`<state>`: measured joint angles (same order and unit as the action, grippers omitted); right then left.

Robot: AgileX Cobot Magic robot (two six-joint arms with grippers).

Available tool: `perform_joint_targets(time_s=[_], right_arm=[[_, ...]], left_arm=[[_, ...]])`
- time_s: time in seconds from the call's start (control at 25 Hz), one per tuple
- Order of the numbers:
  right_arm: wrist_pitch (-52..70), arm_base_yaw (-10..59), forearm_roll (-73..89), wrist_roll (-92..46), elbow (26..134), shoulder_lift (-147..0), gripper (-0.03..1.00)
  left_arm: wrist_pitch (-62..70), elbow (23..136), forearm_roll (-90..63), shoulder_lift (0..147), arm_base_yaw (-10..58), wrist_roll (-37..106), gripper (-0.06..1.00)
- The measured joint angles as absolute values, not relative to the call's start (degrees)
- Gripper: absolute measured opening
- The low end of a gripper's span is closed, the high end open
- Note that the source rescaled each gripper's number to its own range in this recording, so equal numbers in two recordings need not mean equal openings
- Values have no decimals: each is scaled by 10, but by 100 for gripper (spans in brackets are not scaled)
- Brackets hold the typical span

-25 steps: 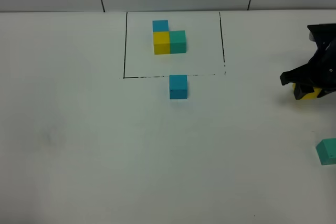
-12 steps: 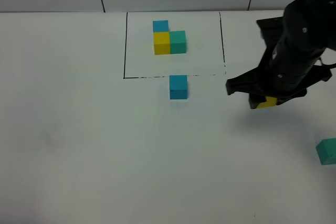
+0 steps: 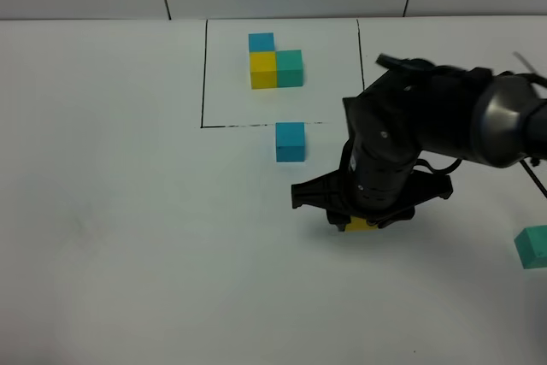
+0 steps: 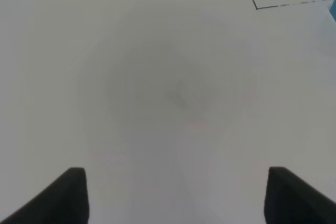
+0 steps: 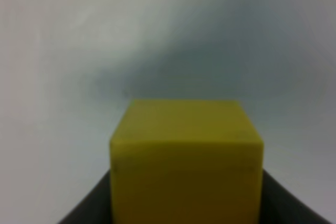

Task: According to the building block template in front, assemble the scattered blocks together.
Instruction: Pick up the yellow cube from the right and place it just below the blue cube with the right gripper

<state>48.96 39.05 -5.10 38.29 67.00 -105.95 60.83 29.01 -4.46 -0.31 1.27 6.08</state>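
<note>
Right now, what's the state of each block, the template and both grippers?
template: three cubes touching in an L, inside the black outline.
blue block: loose on the table, just outside the outline's near edge.
yellow block: held in the right gripper.
teal-green block: loose, far right, cut off by the frame edge.
right gripper: shut on the yellow block.
left gripper: open, empty.
</note>
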Motion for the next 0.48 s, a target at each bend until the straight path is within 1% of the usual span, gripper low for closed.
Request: perform_joint_targets(time_s=[0.16,0.48], right_arm=[[490,407,-45,386,718,-1115,1],[518,408,-43,385,855,-1207,1]], left_arm=[[608,290,-45,-3,13,61,58],[608,290,-45,-3,13,61,58]])
